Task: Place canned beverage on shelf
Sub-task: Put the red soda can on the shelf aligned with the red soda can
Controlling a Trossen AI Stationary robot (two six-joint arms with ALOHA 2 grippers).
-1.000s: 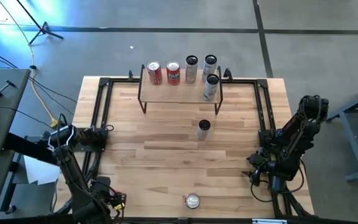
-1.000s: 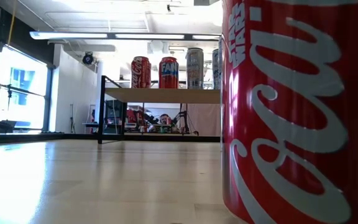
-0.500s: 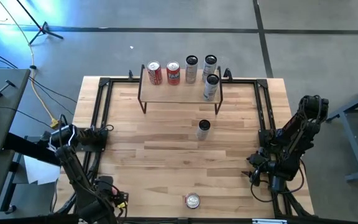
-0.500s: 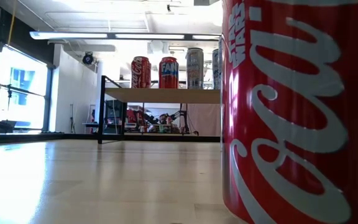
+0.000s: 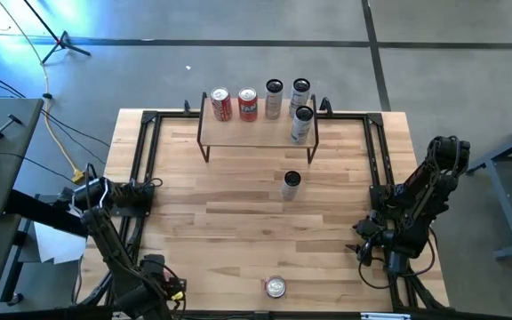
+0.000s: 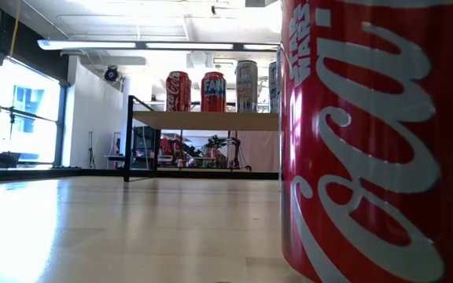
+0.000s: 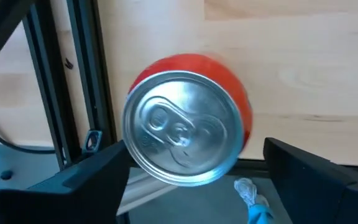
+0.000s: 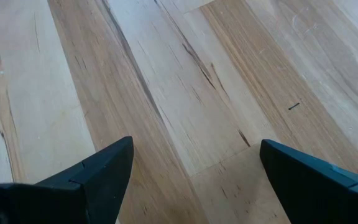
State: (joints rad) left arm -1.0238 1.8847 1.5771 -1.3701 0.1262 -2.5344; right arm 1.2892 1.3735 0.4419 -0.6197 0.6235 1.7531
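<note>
A red cola can [image 5: 276, 287] stands upright on the wooden table near its near edge; it fills the right of the low view [image 6: 376, 141]. In the left wrist view another red can's silver lid [image 7: 182, 127] shows under my left gripper [image 7: 194, 149], whose open fingers stand apart from it. My left gripper [image 5: 163, 289] is at the near left corner. The shelf [image 5: 247, 132] stands at the far edge with several cans on its plank. My right gripper [image 8: 191, 162] is open over bare wood at the table's right [image 5: 367, 249].
A slim silver can [image 5: 291, 184] stands upright on the table in front of the shelf. A black metal frame [image 5: 140, 178] runs along the table's left, right and far sides. On the shelf, two red cans [image 5: 234, 104] stand left of three silver cans [image 5: 300, 111].
My left arm has shifted a little toward the table's near edge and toward the red can under it. Its gripper stays open. The cans have not moved.
</note>
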